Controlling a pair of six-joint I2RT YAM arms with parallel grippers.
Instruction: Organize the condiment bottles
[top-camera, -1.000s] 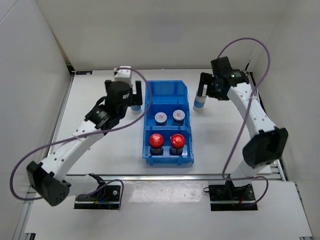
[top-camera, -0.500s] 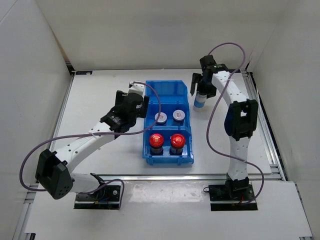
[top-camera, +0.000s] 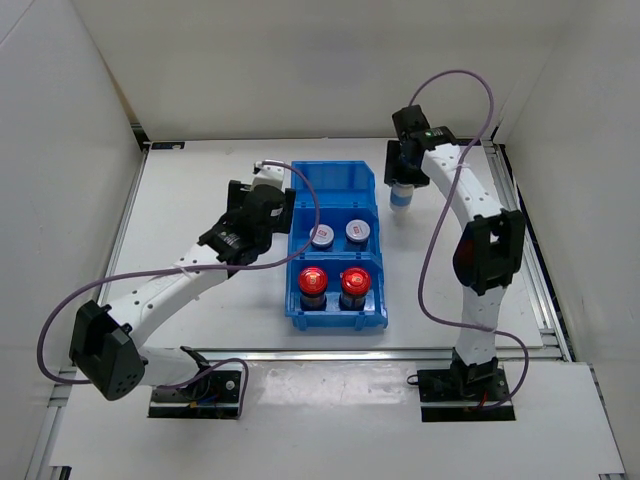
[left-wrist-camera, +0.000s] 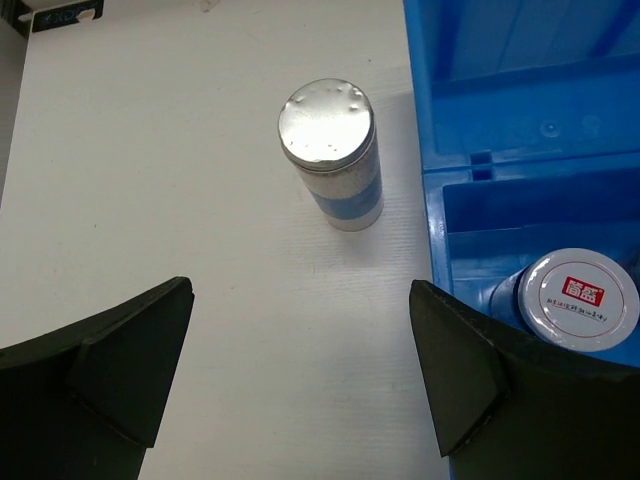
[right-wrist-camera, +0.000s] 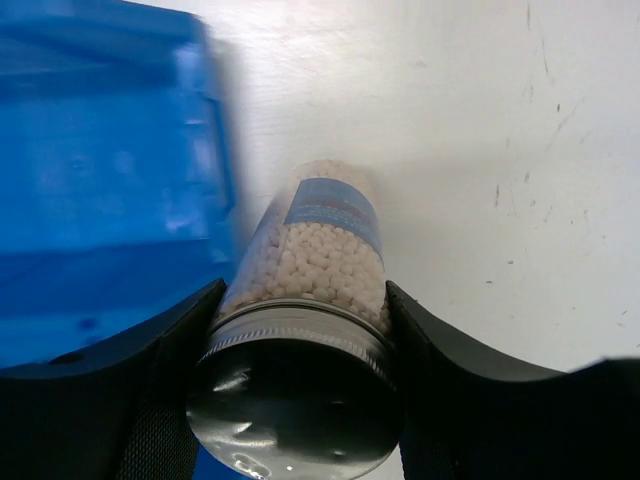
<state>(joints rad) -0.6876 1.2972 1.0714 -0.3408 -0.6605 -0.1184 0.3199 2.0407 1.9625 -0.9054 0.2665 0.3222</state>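
While the right gripper (right-wrist-camera: 305, 300) is clamped by both fingers on the silver-capped end of a blue-and-white cylinder (right-wrist-camera: 325, 235), with the blue bin (right-wrist-camera: 100, 180) just off its left finger, I cannot tell whether that cylinder touches the table (right-wrist-camera: 500, 150). The left gripper (left-wrist-camera: 300, 290) is spread wide and holds nothing; the second cylinder (left-wrist-camera: 330, 150) stands upright ahead of it, in line with the gap between its fingers, just beside the bin's outer wall. Past its right finger a silver-lidded jar (left-wrist-camera: 580, 295) sits in the bin's middle compartment beside its twin (top-camera: 359, 231), and two red-lidded jars (top-camera: 313, 283) fill the compartment further back toward the arm's base.
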